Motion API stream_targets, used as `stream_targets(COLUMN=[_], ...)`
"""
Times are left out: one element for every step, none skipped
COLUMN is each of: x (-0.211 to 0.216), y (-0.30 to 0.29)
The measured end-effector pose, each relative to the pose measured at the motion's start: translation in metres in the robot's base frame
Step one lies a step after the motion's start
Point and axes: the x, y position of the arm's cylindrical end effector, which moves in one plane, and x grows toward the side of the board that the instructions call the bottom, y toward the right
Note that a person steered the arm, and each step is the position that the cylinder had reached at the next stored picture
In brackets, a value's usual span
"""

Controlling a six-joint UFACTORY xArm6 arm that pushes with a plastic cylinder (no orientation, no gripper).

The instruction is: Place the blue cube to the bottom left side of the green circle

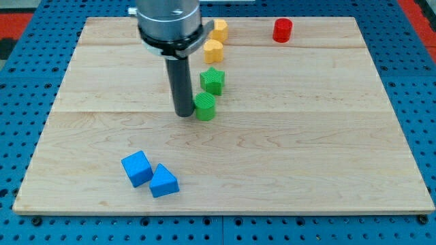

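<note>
The blue cube lies near the view's bottom left of the wooden board. A blue triangular block touches it on its lower right. The green circle sits near the board's middle. My tip stands right beside the green circle, on its left, and seems to touch it. The tip is well above and to the right of the blue cube.
A green star sits just above the green circle. Two yellow blocks stand in a column toward the view's top. A red cylinder is at the top right.
</note>
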Motion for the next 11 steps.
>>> stream_targets(x=[0.011,0.035,0.079,0.128,0.132,0.091,0.079,0.099,0.131,0.140,0.092], y=[-0.027,-0.096,-0.157,-0.155,-0.109,-0.090,-0.066,-0.083,-0.102,-0.061,-0.032])
